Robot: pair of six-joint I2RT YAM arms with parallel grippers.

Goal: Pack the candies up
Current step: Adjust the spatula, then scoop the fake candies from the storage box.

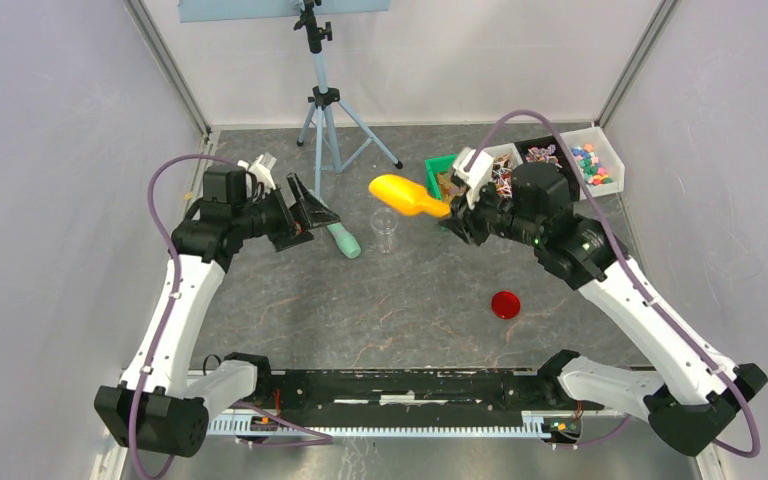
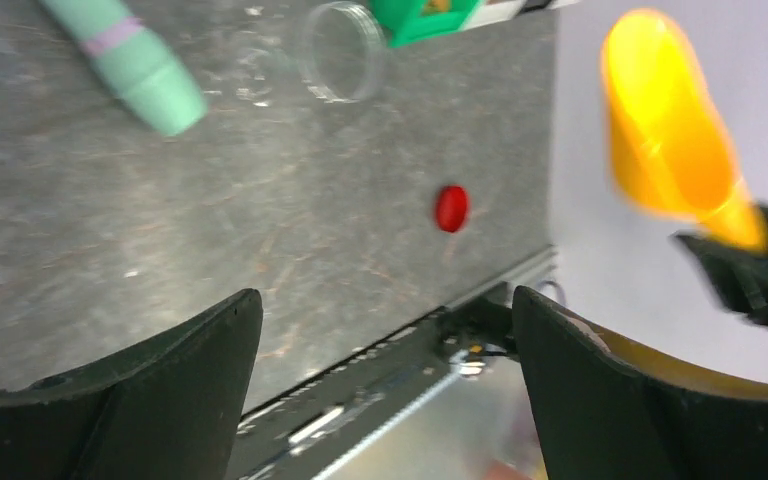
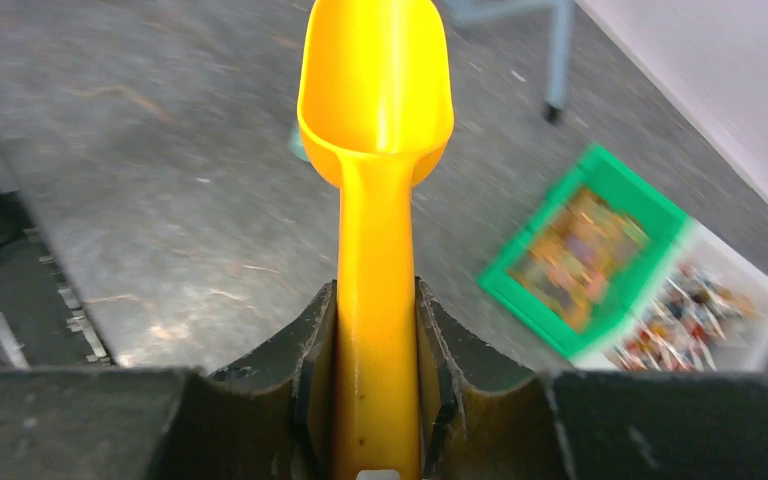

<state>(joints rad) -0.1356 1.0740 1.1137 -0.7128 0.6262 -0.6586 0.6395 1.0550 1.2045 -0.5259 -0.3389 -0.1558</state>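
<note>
Tiny wrapped candies (image 1: 587, 163) in red, pink, blue and golden-brown lie sorted in a row of small open plastic bins (image 1: 612, 150), one green, one black and the others white. The bins sit at the far right corner of the grey counter (image 1: 430, 310). In the right wrist view the candies blur into colourful specks. The right claw (image 1: 457, 212) pinches the handle of the orange plastic scoop (image 1: 403, 194) snugly between both fingers, holding it above the counter near the green bin with its bowl pointing left. The left claw (image 1: 305, 213) is spread wide, grips nothing, and hangs near a mint-green cylinder (image 1: 344, 240) lying on the counter.
</note>
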